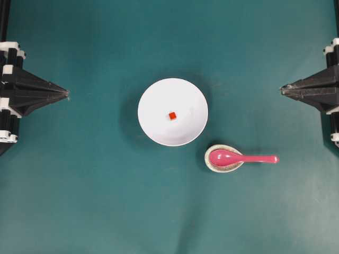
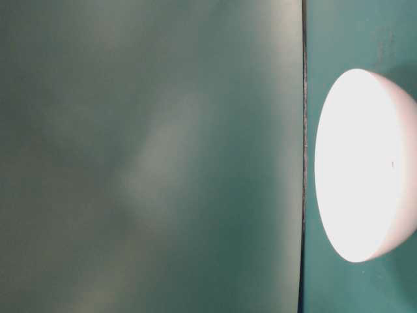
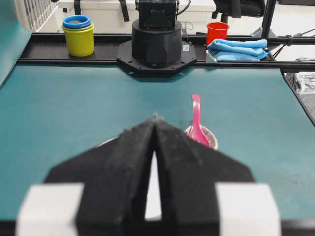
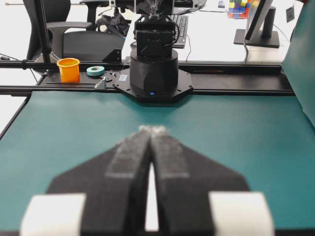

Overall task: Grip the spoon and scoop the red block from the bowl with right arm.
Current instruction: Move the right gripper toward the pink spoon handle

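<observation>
A large white bowl sits mid-table with a tiny red block inside it. The pink spoon lies to the bowl's lower right, its scoop resting in a small speckled dish and its handle pointing right. In the left wrist view the spoon shows beyond the fingertips. My right gripper rests at the right edge, shut and empty, well above and right of the spoon handle. At the left edge my left gripper is shut and empty too. The table-level view shows only the bowl's side.
The teal mat covers the table. Behind the right arm's base stand stacked yellow-and-blue cups, a red cup and a blue cloth. An orange cup and a tape roll sit behind the left arm's base.
</observation>
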Motion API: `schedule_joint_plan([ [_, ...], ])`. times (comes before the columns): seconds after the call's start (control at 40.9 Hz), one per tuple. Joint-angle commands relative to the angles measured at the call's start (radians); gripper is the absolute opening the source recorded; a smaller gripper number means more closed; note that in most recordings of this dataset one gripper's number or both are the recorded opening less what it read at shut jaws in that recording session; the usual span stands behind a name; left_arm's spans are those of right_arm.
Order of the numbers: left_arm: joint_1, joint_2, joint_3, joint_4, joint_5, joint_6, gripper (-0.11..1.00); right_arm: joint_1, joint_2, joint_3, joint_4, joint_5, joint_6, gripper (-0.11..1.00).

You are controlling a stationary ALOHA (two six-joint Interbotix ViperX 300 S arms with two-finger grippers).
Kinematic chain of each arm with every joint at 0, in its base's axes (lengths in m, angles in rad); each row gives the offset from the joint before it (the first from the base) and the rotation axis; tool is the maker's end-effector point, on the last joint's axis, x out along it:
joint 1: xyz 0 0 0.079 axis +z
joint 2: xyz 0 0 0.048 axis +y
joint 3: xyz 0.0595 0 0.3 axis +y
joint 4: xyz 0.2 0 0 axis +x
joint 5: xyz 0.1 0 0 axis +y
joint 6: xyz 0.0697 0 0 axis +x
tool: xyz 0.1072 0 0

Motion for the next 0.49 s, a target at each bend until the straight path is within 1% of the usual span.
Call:
schedule_joint_plan([
  [0.0,0.000,0.003,-0.031,0.021,0.061,0.017,0.00,0.014,0.011,-0.018,0.002,-0.002,0.006,0.00],
  [0.024,0.002,0.000,-0.038,0.020,0.114,0.014,0.00,0.015,0.021,-0.023,0.003,0.023,0.011,0.00],
  [0.122,0.000,0.000,-0.044,0.020,0.140,0.006,0.00,0.015,0.037,-0.028,0.003,0.043,0.020,0.00],
  [0.318,0.000,0.000,-0.048,0.020,0.140,0.002,0.00,0.015,0.043,-0.026,0.005,0.034,0.026,0.00],
  [0.464,0.000,0.000,-0.048,0.020,0.140,-0.002,0.00,0.017,0.040,-0.028,0.029,0.011,0.028,0.00],
])
